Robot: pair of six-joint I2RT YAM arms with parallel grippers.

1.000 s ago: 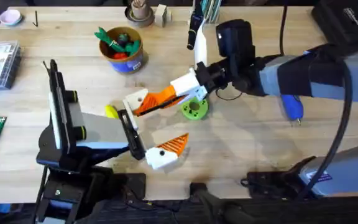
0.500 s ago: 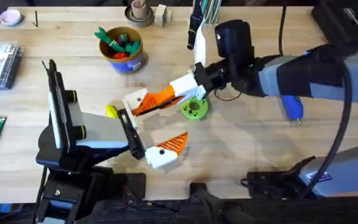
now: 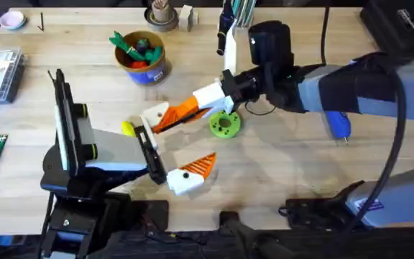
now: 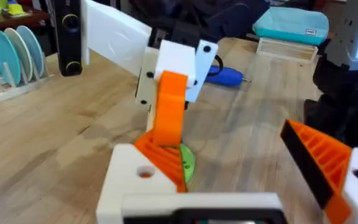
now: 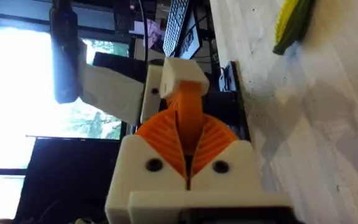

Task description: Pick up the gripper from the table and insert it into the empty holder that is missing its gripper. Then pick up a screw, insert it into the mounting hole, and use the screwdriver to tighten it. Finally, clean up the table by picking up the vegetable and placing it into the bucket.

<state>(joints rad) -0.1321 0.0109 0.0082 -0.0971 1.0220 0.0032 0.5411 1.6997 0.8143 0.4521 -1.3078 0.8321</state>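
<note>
With the left gripper [image 3: 178, 144] spread wide near the desk's middle and offering its bare holder [image 3: 155, 115], the orange gripper tip [image 3: 184, 110], pinched in the right gripper [image 3: 208, 98] and touching the holder, should slide in squarely until flush.

So the right gripper [image 5: 188, 163] has its jaws squeezed shut on the orange gripper [image 5: 188, 121], ribbed orange pads [image 5: 213, 142] pressed against both sides of it. The far end of that piece meets the white holder [image 5: 180, 76], held by the other arm. The yellow vegetable [image 5: 293, 22] lies on the wooden bench [image 5: 328, 124], well apart.
</note>
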